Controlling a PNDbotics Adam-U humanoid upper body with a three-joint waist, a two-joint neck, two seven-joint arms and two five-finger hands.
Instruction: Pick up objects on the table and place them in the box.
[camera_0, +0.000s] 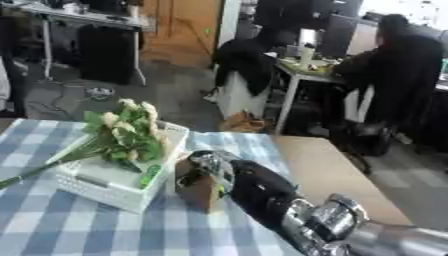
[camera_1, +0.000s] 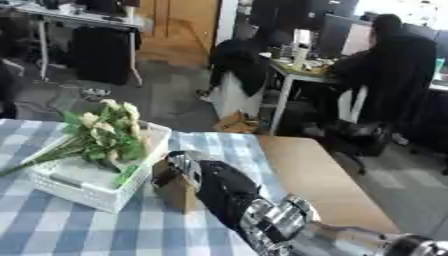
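Note:
A white slatted box (camera_0: 105, 187) stands on the blue checked table. A bunch of pale artificial flowers (camera_0: 129, 132) with green leaves lies across it, the stem (camera_0: 35, 172) sticking out over its left rim. Just right of the box, my right hand (camera_0: 219, 172) is curled round a small brown box-shaped object (camera_0: 197, 187), which looks to rest on the cloth or just above it. The black forearm with its silver wrist joint (camera_0: 328, 217) comes in from the lower right. My left hand shows in neither view.
The checked cloth (camera_0: 52, 230) covers the table's left part; bare wood tabletop (camera_0: 324, 175) lies to the right, ending at the table's right edge. Beyond the table are office desks, chairs and a seated person.

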